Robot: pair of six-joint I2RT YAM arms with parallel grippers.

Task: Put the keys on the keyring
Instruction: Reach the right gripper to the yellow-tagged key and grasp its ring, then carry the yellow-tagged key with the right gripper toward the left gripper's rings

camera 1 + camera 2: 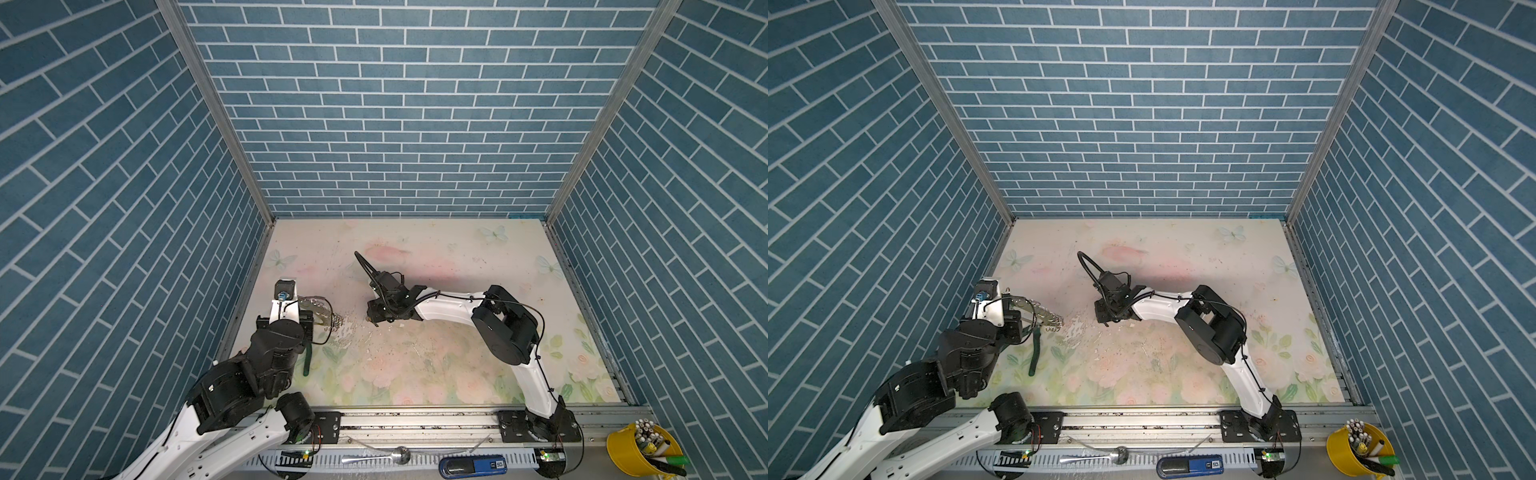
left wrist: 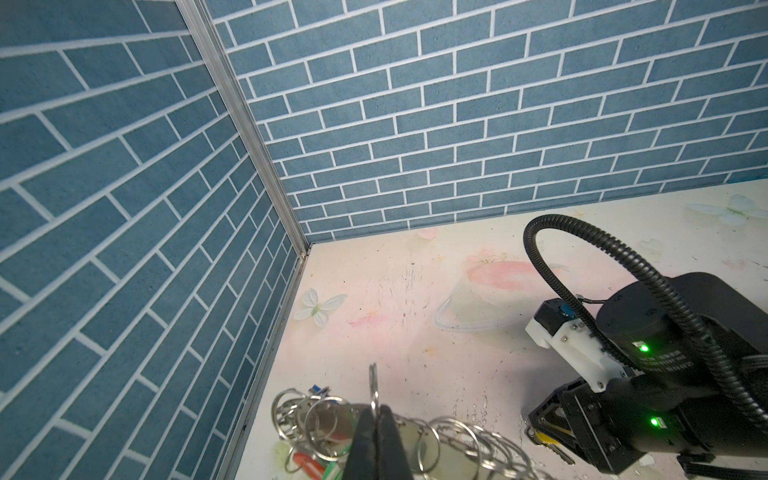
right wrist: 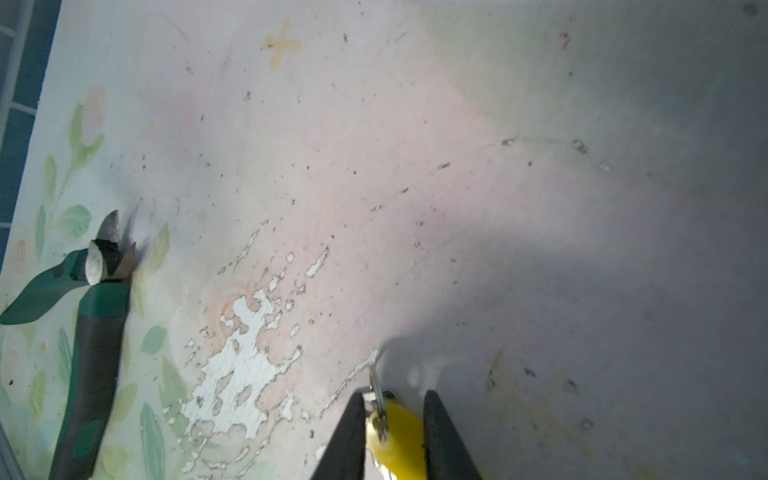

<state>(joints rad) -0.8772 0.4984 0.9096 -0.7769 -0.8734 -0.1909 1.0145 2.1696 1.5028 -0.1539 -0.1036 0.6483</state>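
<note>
The keyring (image 2: 449,440) is a flat hoop edged with many silver rings; it also shows in both top views (image 1: 322,309) (image 1: 1042,316). My left gripper (image 2: 376,409) is shut on one upright silver ring (image 2: 373,384) of it, at the table's left edge. Keys with red, green and blue tags (image 2: 309,459) hang on the keyring beside the jaws. My right gripper (image 3: 395,395) is low over the table's middle (image 1: 372,316), closing on the yellow tag (image 3: 397,428) of a key. That key's small ring (image 3: 375,382) sticks out past the fingertips.
Green-handled cutters (image 1: 307,357) (image 3: 91,332) lie on the table between the arms, near the left gripper. Blue brick walls close in three sides. On the front rail sit a spoon (image 1: 374,457), a blue device (image 1: 473,465) and a yellow bucket of pens (image 1: 642,451).
</note>
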